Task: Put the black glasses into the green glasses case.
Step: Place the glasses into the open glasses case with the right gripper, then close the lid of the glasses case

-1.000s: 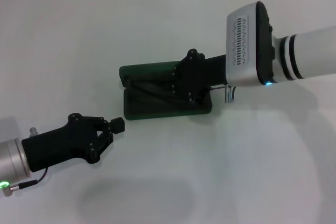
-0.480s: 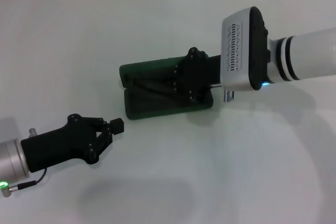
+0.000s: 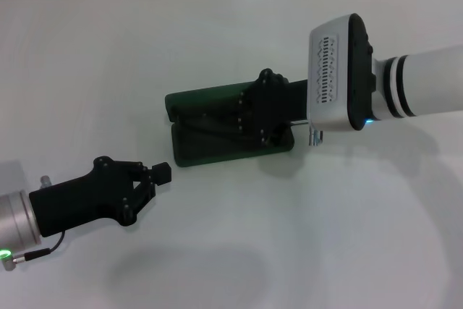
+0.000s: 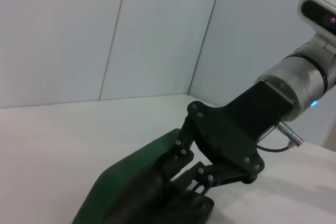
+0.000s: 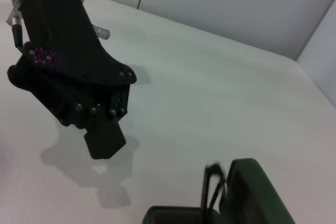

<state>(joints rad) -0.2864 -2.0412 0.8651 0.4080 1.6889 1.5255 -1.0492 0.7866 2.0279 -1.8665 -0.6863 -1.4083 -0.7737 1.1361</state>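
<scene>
Green glasses case (image 3: 217,132) lies open mid-table, same spot as a second ago, long axis across the robot's view and lid on the far side; the right gripper (image 3: 249,117) is down in it and its wrist has rolled slightly since. Black glasses (image 5: 212,190) show only as thin dark bars at the case's edge, mostly hidden, and I can't tell how the right jaws stand. Left gripper (image 3: 155,176) is parked near the case's left end, jaws pressed together on nothing.

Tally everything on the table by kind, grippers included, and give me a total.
Glasses cases: 1, the open green glasses case.
Glasses: 1, the black glasses, partly visible inside the case.
Grippers: 2, the right gripper over the case, the left gripper beside it.
Total: 4
</scene>
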